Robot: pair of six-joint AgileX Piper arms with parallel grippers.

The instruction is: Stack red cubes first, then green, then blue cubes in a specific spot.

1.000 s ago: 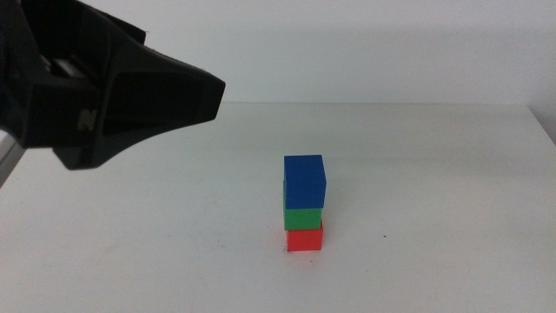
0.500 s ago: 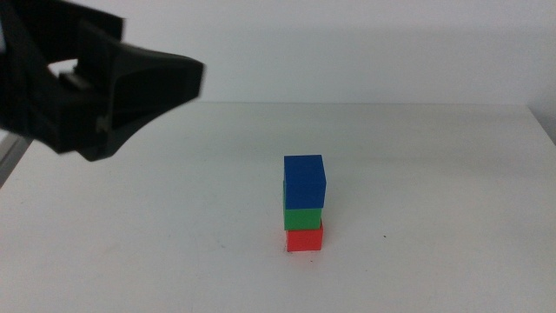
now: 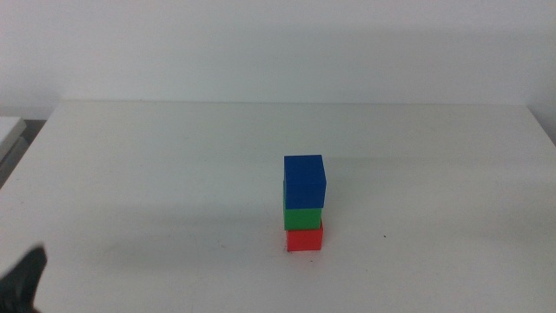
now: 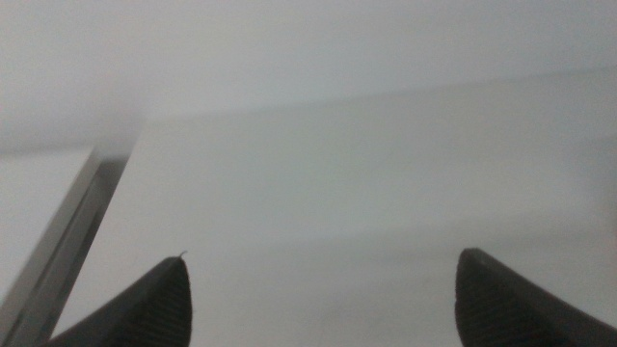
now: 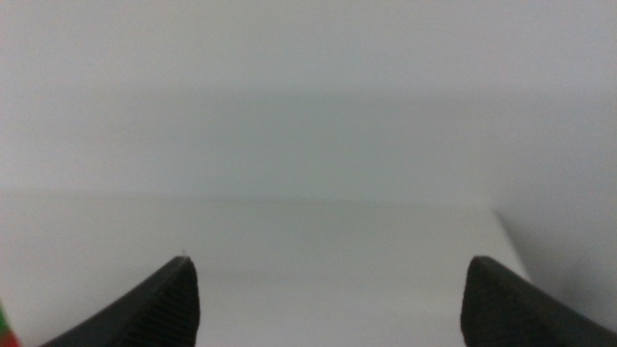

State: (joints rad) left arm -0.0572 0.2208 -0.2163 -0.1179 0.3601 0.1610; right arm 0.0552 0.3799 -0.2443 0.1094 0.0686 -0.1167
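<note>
Three small solid cubes stand in one column near the middle of the white table [image 3: 130, 174]: the bright-red matte cube [image 3: 304, 238] at the bottom, touching the tabletop, the bright-green matte cube [image 3: 303, 218] on it, and the deep-blue matte cube [image 3: 304, 181] on top. The blue one looks a little turned against the green one beneath, and the red base looks slightly narrower than the two above it. The order asked for is in place, so I judge the stacking done.

These blocks look rigid and light, with plain flat faces that my pads would hold well but that give little friction between cubes. A sideways nudge could topple the column. If any correction were needed, I would take the blue cube alone, on two opposite vertical faces, about mid-height, and lift straight up.

My left gripper [image 4: 323, 289] has its dark jaws spread wide with nothing between them, over bare table; only a dark tip [image 3: 22, 276] of it shows at the lower left corner of the middle view, well apart from the stack. My right gripper [image 5: 328, 294] is likewise spread wide and empty.
</note>
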